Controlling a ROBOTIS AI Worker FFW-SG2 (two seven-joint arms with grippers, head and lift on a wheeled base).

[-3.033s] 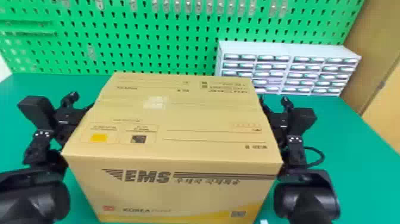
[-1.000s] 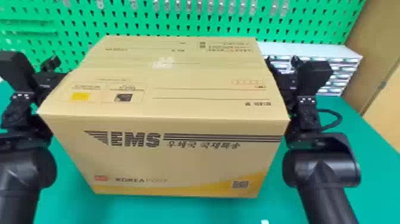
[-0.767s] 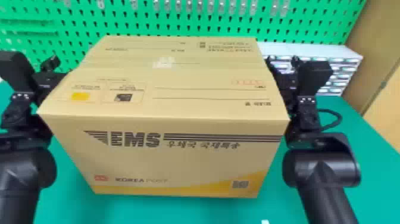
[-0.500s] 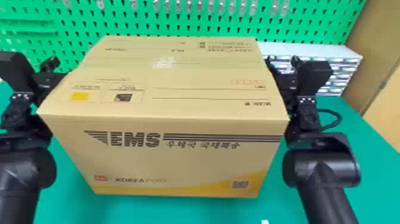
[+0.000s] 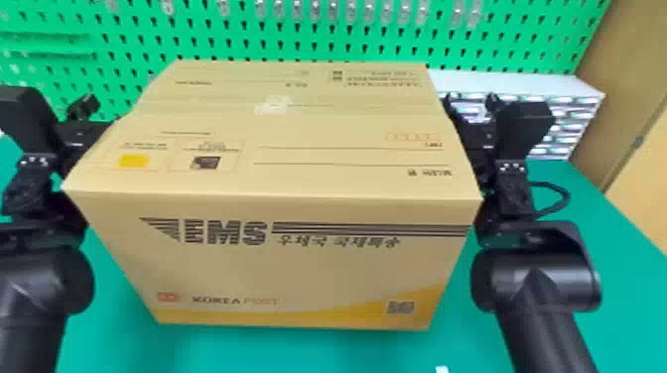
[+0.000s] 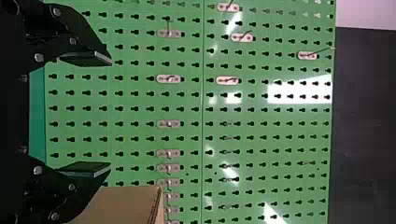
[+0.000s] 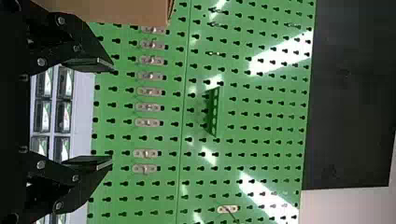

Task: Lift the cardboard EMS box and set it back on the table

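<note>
Left arm [image 5: 30, 317] and right arm [image 5: 546, 327], both black, extend forward from the lower corners of the head view. Left gripper [image 5: 74, 136] and right gripper [image 5: 476, 136], roughly level: two flat fingers [image 6: 88, 58] stand wide apart on each.

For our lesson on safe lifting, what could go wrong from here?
The left gripper and right gripper stand open with the cardboard EMS box between them, so it might slip if side pressure slackens. It seems raised above the green table, so uneven lowering could tip it.

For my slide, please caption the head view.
Two robot arms hold the EMS box between them above the green table.
</note>
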